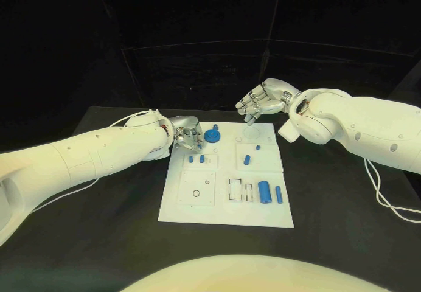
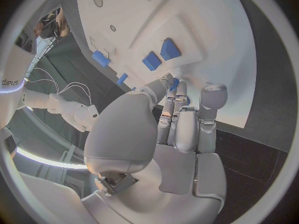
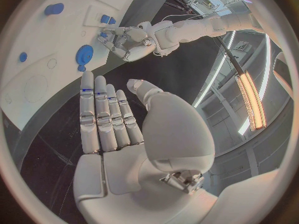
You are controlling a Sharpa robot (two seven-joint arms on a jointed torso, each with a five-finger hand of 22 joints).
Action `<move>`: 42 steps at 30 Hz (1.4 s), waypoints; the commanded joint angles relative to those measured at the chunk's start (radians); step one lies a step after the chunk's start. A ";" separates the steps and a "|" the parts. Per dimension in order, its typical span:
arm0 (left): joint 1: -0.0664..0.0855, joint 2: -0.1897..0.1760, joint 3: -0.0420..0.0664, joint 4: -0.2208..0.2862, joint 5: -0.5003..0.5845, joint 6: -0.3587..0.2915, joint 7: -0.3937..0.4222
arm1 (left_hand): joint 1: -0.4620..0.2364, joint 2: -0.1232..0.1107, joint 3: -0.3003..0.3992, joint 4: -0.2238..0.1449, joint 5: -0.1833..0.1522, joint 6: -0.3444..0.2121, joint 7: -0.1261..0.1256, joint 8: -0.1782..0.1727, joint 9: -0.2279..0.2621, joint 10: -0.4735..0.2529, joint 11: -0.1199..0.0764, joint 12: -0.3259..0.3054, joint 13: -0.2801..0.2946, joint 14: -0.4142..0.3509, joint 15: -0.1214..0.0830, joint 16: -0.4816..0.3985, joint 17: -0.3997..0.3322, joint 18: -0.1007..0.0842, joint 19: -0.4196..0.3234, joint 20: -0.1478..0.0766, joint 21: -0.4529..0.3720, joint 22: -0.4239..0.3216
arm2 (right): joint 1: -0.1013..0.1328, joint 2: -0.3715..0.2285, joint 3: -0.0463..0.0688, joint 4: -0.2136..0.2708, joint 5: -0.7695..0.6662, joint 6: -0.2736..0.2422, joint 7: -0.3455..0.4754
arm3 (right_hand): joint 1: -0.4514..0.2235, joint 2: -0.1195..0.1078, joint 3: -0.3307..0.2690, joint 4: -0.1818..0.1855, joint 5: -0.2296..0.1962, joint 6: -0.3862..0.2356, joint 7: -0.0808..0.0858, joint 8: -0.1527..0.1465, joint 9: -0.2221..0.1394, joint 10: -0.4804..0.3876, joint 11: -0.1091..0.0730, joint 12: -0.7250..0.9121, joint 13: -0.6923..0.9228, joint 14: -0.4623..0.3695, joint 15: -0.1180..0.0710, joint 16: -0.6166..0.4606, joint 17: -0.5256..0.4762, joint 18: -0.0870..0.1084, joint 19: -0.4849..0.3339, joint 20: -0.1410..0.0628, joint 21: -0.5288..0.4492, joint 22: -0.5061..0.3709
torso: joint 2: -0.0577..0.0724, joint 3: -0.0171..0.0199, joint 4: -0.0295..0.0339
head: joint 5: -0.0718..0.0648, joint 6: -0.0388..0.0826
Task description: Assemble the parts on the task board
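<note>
The white task board (image 1: 226, 210) lies in the middle of the table. My left hand (image 1: 187, 135) is over its far left corner with fingers curled down, pinching a small blue part (image 2: 175, 82) between thumb and fingertips. A round blue part (image 1: 213, 135) stands just right of that hand. Two short blue parts (image 1: 196, 159) lie side by side in front of it. My right hand (image 1: 263, 100) hovers above the board's far edge, fingers bent and close together, holding nothing. In the right wrist view its fingers (image 3: 102, 117) are off the board, and the left hand (image 3: 124, 37) is beside the round part (image 3: 84, 55).
More blue parts lie on the board: a small one (image 1: 259, 146), a short one (image 1: 247, 160), a thick cylinder (image 1: 264, 192) and a long thin one (image 1: 279, 194) at the near right. Two white rectangles with black outlines are beside them. Cables run along both table sides.
</note>
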 commanded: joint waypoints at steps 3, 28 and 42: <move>0.000 -0.001 -0.001 0.006 -0.005 0.001 0.002 | -0.010 -0.009 -0.006 -0.003 -0.003 -0.012 0.003 -0.012 -0.004 -0.016 0.006 -0.014 -0.003 0.016 0.008 -0.006 -0.004 -0.009 -0.004 0.005 -0.007 -0.003 | 0.002 -0.001 0.001 -0.001 0.004 0.002 0.005 | -0.002 0.006 0.004 0.005 0.005 -0.007 0.001 0.006 0.001 -0.006 -0.003 0.005 0.001 -0.007 0.000 0.003 -0.001 0.009 0.006 -0.001 -0.005 -0.002 | 0.000 -0.0002 0.0002 | 0.001 0.001; -0.001 -0.077 0.001 0.054 0.077 -0.101 0.041 | -0.001 -0.007 -0.109 -0.011 -0.003 -0.131 -0.004 -0.064 -0.013 -0.177 0.037 -0.095 -0.001 0.009 0.034 -0.011 -0.034 0.006 -0.026 0.032 -0.085 -0.078 | -0.001 -0.027 0.000 -0.062 -0.169 -0.014 0.002 | 0.066 0.005 0.004 -0.062 -0.126 0.066 -0.041 0.035 0.005 0.054 -0.050 0.030 -0.001 0.181 -0.066 0.156 0.053 0.011 0.173 -0.066 0.122 0.066 | -0.001 -0.0010 0.0021 | 0.000 0.011; 0.002 -0.218 0.019 0.186 0.736 -0.204 0.276 | -0.013 0.035 -0.092 0.006 -0.003 -0.045 0.020 -0.032 -0.009 -0.062 0.023 -0.038 0.003 -0.008 0.024 -0.031 -0.082 0.024 -0.067 0.024 -0.174 -0.171 | -0.039 -0.074 0.000 -0.034 -0.663 -0.099 -0.099 | 0.068 0.004 0.038 -0.084 -0.185 0.120 -0.071 0.022 0.000 0.114 -0.081 0.022 0.004 0.285 -0.102 0.496 0.250 -0.040 0.312 -0.107 0.588 0.533 | 0.000 -0.0023 -0.0018 | -0.032 0.042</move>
